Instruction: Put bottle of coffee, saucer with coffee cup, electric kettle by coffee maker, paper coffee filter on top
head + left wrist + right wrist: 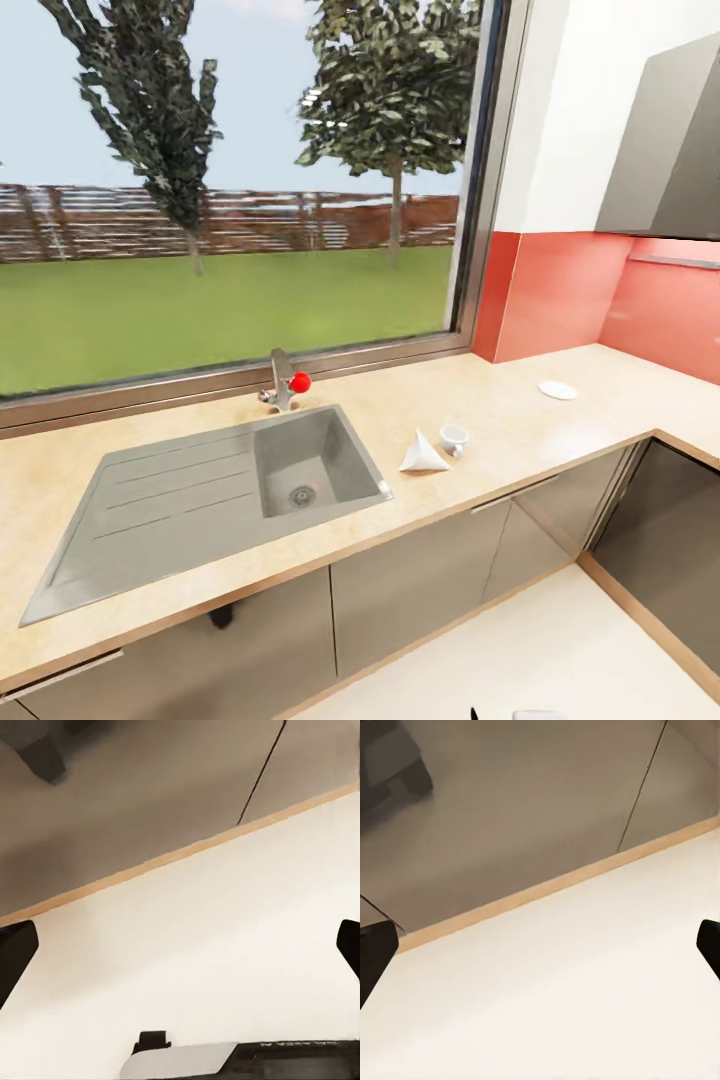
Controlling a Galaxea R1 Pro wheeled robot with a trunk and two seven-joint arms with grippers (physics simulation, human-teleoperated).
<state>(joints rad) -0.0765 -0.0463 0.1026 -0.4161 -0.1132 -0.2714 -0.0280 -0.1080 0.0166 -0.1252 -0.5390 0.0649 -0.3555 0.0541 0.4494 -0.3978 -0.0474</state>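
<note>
We find both claws spread wide, empty. The white paper cone filter (pixel 423 453) stands close to the small white cup (pixel 455 437) on the beige desk (pixel 520 420); a careless grab risks toppling either.

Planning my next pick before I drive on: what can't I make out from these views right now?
- Head view: the coffee cup is too small to tell its handle side.
- Head view: paper coffee filter hides the countertop behind it.
- Head view: the saucer is too small to judge its rim.
- Both wrist views: fingers cut off by the frame edges.
</note>
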